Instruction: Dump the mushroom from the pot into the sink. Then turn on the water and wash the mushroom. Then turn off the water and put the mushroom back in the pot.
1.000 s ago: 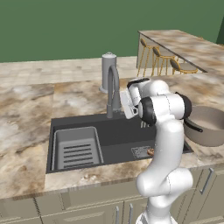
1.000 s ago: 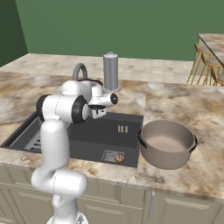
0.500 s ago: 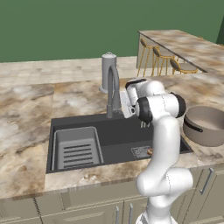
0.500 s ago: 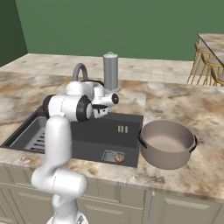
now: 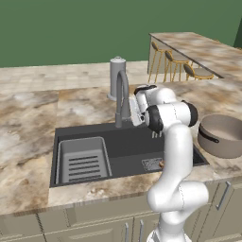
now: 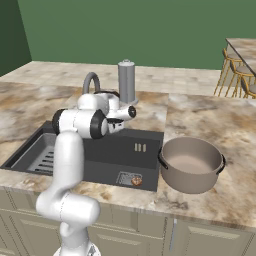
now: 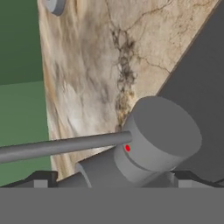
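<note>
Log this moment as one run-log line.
stage: at faucet | gripper: at faucet base, grip unclear | mushroom: in sink | pot: upright on counter | water: none seen

base views flank the sink (image 5: pixel 127 146); hand view hugs the faucet (image 7: pixel 148 144).

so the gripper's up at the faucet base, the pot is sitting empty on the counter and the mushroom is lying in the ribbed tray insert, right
Not quite: the mushroom lies on the sink floor by the square drain grate, not in the ribbed tray insert. The right base view shows it. The rest holds: the gripper is at the faucet base, and the pot sits empty on the counter.
</note>
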Controlling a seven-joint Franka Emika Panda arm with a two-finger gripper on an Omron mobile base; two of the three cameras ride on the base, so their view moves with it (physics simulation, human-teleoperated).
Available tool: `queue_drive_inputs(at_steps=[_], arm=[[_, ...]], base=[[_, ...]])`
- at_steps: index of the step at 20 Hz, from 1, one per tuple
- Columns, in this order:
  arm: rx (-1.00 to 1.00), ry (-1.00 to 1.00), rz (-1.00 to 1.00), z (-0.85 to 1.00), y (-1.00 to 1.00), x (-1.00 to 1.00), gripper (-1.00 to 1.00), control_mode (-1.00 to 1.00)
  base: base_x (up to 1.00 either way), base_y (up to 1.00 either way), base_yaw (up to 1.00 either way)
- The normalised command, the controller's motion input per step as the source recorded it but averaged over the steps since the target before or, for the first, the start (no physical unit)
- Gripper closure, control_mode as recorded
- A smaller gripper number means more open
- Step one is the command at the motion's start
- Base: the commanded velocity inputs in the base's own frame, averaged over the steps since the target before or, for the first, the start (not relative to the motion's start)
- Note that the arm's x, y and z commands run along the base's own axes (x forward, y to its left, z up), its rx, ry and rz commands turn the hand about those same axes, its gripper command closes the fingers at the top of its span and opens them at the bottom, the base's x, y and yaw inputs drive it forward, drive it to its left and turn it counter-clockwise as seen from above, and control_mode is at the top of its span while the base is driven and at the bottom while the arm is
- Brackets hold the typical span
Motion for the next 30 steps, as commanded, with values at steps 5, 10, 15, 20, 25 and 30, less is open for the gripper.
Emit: queue_drive_inputs(at_steps=[5, 10, 15, 20, 25, 30], arm=[[0.00, 0.00, 0.00, -0.32, 0.00, 0.25, -1.00, -1.00], [0.00, 0.02, -0.05, -0.51, 0.00, 0.20, -1.00, -1.00], [0.00, 0.10, -0.16, -0.51, -0.03, 0.19, -1.00, -1.00], [0.00, 0.18, -0.23, -0.57, -0.32, 0.17, -1.00, -1.00], [0.08, 0.26, -0.21, -0.51, -0.64, 0.08, -1.00, -1.00], [0.27, 0.29, -0.01, -0.58, -1.00, 0.00, -1.00, -1.00]], base=[[0.00, 0.00, 0.00], [0.00, 0.00, 0.00], [0.00, 0.00, 0.00], [0.00, 0.00, 0.00], [0.00, 0.00, 0.00], [0.00, 0.00, 0.00]])
